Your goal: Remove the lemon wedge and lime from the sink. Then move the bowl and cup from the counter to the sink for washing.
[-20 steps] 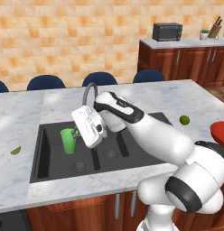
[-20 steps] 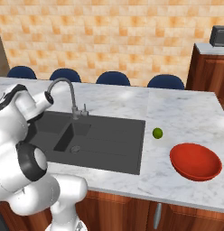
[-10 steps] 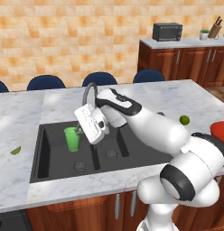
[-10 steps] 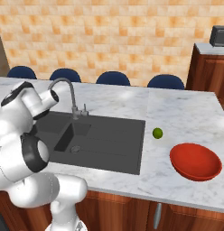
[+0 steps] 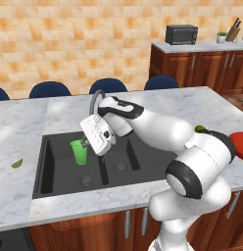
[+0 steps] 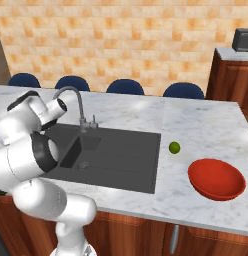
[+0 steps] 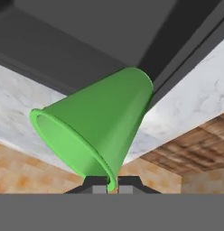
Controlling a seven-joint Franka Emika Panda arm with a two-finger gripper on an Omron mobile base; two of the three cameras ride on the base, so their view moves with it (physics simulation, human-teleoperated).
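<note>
My claw [image 7: 108,182] is pinched tight on the rim of the small bright green tapered cup [image 5: 80,151], which hangs upright over the left basin of the dark grey matte double-basin sink [image 5: 60,181]. In the hand view the rim sits clamped between my two dark fingertips [image 7: 96,184], with the cup's body pointing toward one o'clock, away from me.

The fruit looks finished with. The small round yellow-green lime [image 6: 174,147] lies on the white-grey veined marble counter [image 6: 206,125], at about three o'clock from the sink. The thin green sliver of lemon wedge [image 5: 16,163] lies on the counter at nine o'clock from the sink. So I judge I am on the second half of the task, lowering the cup for washing.

Next I should bring the cup down to the basin floor, spread the claw, and lift clear. After that comes the wide shallow red bowl [image 6: 216,179], on the counter at four o'clock from the sink, near its front edge.
</note>
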